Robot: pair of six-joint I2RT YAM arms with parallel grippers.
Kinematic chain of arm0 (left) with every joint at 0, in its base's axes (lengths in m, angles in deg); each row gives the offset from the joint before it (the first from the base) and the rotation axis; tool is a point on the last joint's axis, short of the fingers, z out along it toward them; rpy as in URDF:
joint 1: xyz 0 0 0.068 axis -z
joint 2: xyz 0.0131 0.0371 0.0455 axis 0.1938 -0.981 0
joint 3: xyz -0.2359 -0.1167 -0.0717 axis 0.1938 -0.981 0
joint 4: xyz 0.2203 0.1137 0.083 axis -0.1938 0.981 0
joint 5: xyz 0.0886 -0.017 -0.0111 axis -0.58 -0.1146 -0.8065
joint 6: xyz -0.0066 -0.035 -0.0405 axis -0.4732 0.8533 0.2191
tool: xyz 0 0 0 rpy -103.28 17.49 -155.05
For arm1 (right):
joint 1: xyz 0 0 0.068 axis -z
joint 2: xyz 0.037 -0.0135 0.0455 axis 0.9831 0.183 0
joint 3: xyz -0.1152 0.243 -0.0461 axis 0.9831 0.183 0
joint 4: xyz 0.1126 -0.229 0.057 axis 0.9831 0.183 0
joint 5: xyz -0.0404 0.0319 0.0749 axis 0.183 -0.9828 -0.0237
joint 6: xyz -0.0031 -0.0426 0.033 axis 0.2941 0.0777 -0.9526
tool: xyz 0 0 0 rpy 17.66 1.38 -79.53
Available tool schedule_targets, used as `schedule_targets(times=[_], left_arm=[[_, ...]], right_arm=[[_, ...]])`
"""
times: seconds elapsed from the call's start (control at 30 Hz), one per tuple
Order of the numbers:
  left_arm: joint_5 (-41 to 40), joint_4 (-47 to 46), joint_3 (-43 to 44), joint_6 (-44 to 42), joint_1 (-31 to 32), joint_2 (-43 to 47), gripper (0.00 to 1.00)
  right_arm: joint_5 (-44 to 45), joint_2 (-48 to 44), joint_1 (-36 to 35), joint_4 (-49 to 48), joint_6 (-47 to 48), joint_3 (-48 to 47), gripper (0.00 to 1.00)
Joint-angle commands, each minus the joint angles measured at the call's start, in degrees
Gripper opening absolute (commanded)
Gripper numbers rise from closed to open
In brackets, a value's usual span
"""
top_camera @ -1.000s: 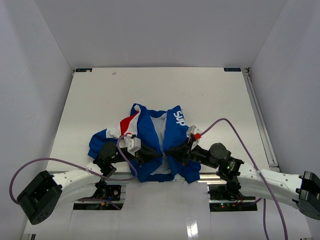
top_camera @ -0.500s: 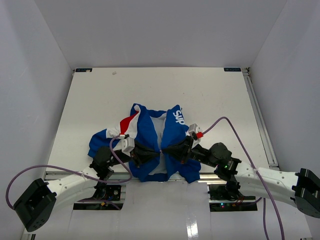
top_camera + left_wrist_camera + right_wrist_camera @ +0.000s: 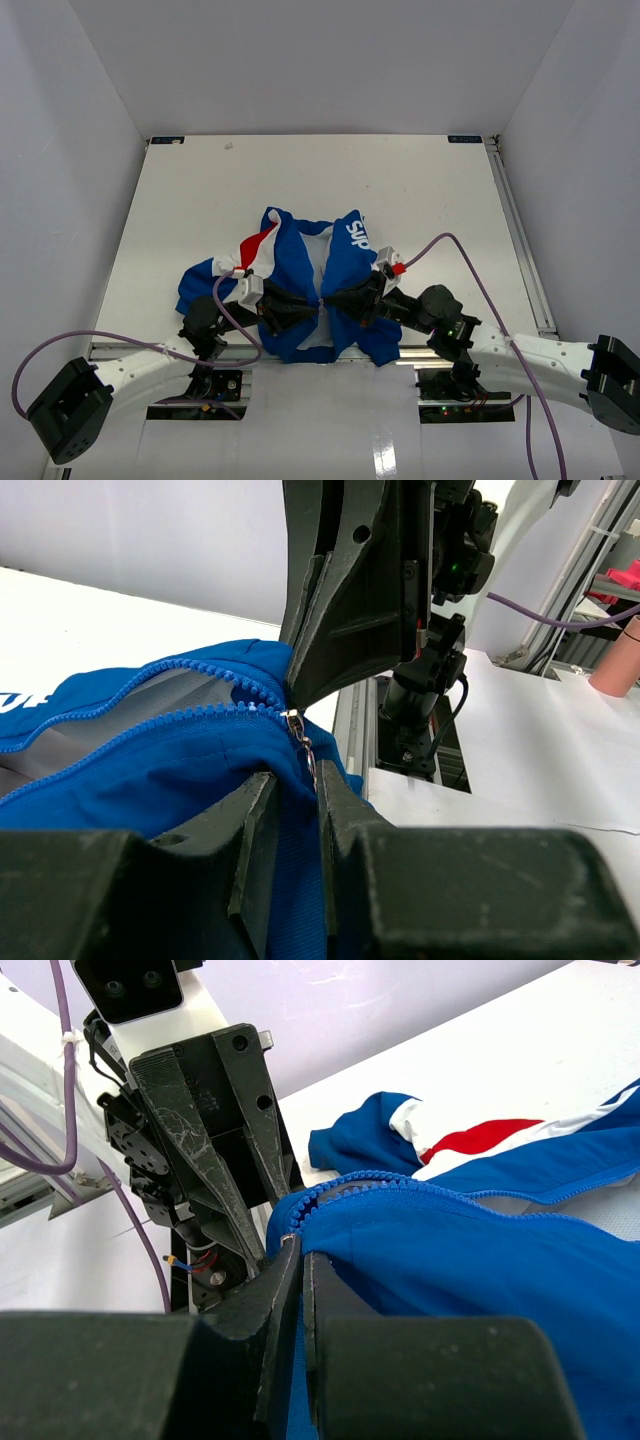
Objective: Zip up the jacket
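at the near table edge, between the two arm bases, you find the following, listed outward.

1. left gripper: is held well above the table at the hem, reaching in from the left. jaws are parted a little, and blue cloth fills the gap. the zipper pull hangs into that gap; you cannot tell whether either pad presses it. judged purpose: placed here to work the slider, which sits at the very bottom of the track.

2. right gripper: reaches in from the right, tip to tip with the left one. jaws are pressed together, pinching the blue hem just beside the foot of the zip. judged purpose: an anchor, so the cloth holds taut and does not ride up when the slider is drawn away from you.

3. jacket: crumpled at the near middle of the table, hem toward you, collar away. the front is open for nearly its whole run.

4. zipper teeth: two blue rows meet at the slider, then spread apart toward the collar, with pale lining showing between them. task judged barely started.

5. red panel on the left side and white lettering on the right front: farther back, untouched by either arm.

6. purple cable: loops above the right arm, apart from the cloth.
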Motion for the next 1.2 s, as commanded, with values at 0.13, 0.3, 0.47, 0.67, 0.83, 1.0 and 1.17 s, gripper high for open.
schedule_targets(times=[0.13,0.3,0.47,0.67,0.83,1.0,1.17], left_arm=[[-0.18,-2.97,0.06,1.06,0.16,0.08,0.31],[-0.44,-3.11,0.28,1.31,0.16,-0.53,0.32],[-0.96,-3.15,-0.02,1.65,0.25,0.41,0.37],[-1.03,-2.94,0.06,1.69,0.21,0.51,0.33],[-0.67,-3.36,0.02,1.58,0.25,-0.19,0.05],[0.13,-1.87,0.21,0.97,0.18,0.03,0.00],[0.77,2.99,0.75,-0.60,0.21,1.20,0.00]], right_arm=[[-0.65,0.14,-0.12,-3.46,0.30,0.15,0.08],[-1.13,0.66,-0.08,-3.41,0.34,-0.07,0.08],[-1.25,0.93,-0.04,-3.62,0.22,-0.12,0.08],[-1.68,1.50,-0.03,-4.20,-0.08,0.02,0.08],[-2.40,2.13,-0.06,-4.66,-0.14,0.10,0.08],[-1.70,1.45,-0.03,-4.45,0.02,0.36,0.08],[0.32,-1.10,-0.12,-2.27,0.71,-0.65,0.08]])
